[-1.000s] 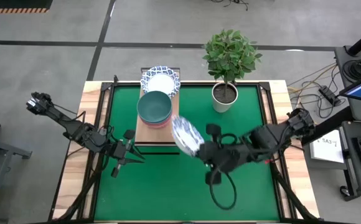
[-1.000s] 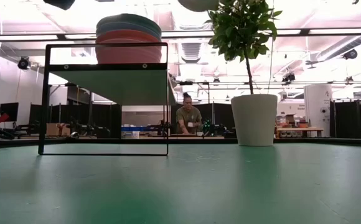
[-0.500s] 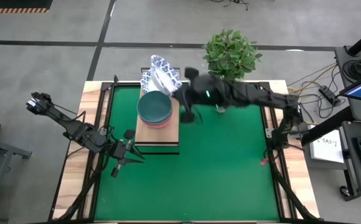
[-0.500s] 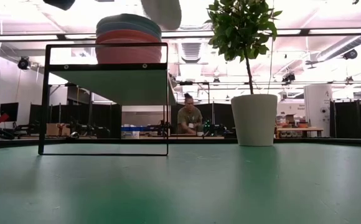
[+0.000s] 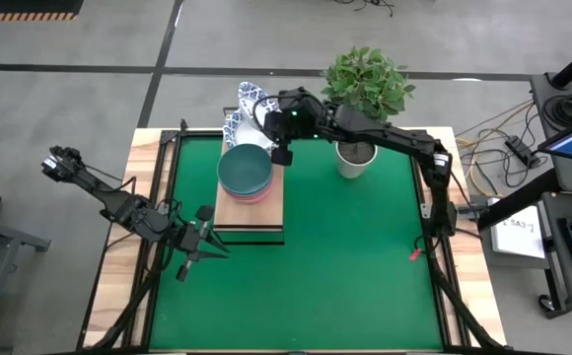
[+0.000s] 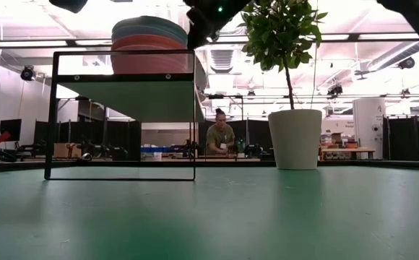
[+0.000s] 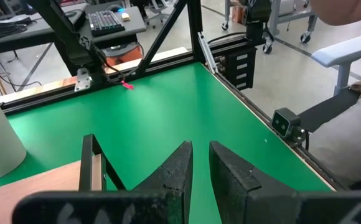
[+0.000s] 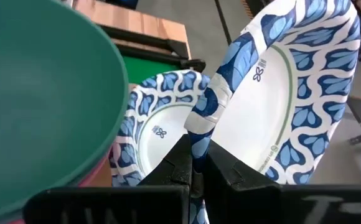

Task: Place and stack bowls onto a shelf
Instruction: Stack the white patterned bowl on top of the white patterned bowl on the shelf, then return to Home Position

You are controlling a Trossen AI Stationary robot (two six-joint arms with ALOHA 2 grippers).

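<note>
My right gripper (image 5: 269, 126) is shut on a white bowl with a blue patterned rim (image 5: 250, 100) (image 8: 292, 93), held tilted above the stack of matching bowls (image 5: 237, 130) (image 8: 159, 130) at the shelf's far end. A teal bowl (image 5: 245, 168) (image 8: 37, 93) tops a stack of plain bowls (image 6: 149, 42) on the middle of the light-wood shelf (image 5: 251, 212). My left gripper (image 5: 203, 244) (image 7: 200, 163) is shut and hovers left of the shelf's near end. My right gripper pinches the patterned bowl's rim (image 8: 200, 127) between its two fingers, one inside the bowl and one outside. The bowl is lifted clear and stands steeply tilted on its edge, its hollow facing the wrist camera, just above the patterned stack.
A white pot with a green plant (image 5: 356, 150) (image 6: 295, 137) stands right of the shelf's far end, under my right arm. The shelf's black frame (image 6: 121, 115) rises from the green mat (image 5: 355, 266). A person (image 6: 218, 136) sits in the room beyond.
My right gripper has carried the patterned bowl from right of the shelf's near end toward the table's far edge, over the shelf's far end. The arm stretched out across the plant, and the bowl has stayed tilted in the hold.
</note>
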